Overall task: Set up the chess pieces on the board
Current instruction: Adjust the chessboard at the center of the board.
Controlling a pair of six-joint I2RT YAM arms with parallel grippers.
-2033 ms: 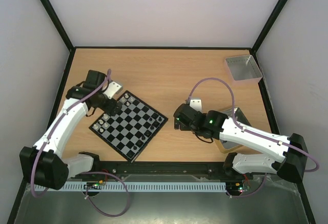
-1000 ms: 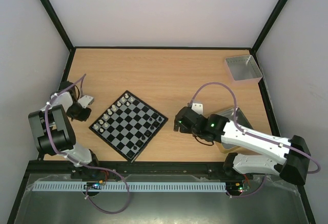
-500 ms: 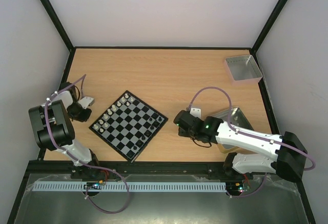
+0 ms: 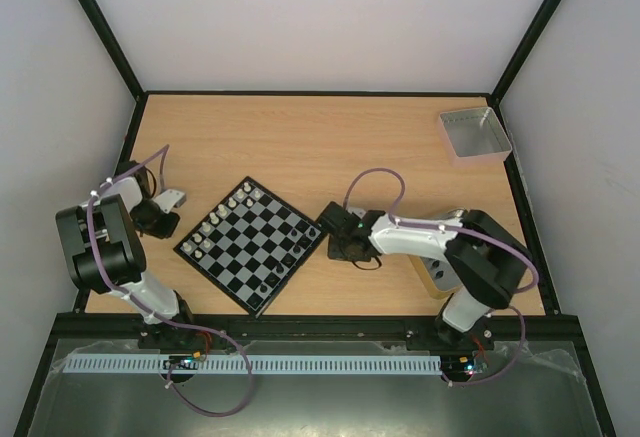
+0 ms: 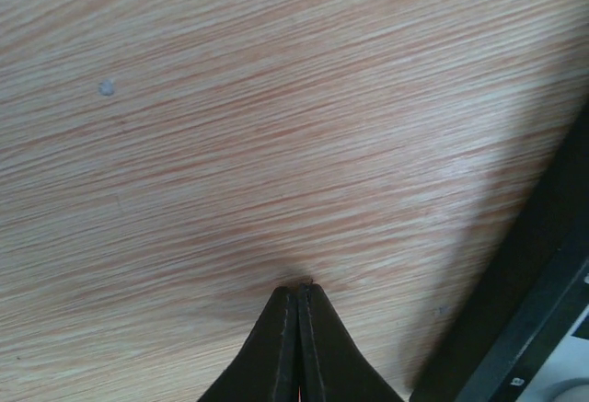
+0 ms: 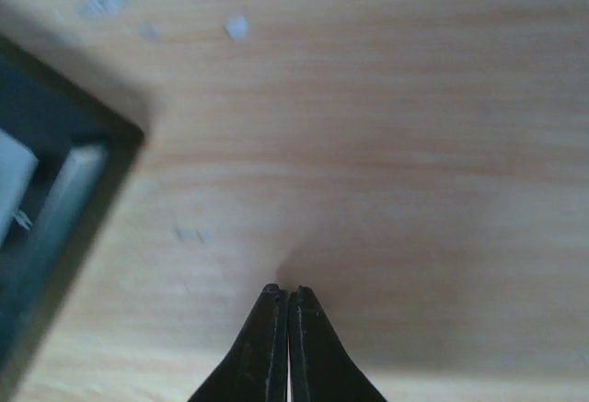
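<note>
Left gripper (image 5: 297,296) and right gripper (image 6: 286,296) pinch closed, empty, over grainy wooden table (image 4: 330,147). Board (image 4: 252,245) corner blurs beside the right; tiny pieces (image 4: 236,200) indistinct.

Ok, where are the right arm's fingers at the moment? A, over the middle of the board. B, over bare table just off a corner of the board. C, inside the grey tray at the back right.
B: in the right wrist view the right fingers are closed together over bare table, with a corner of the board just off to their left.
</note>
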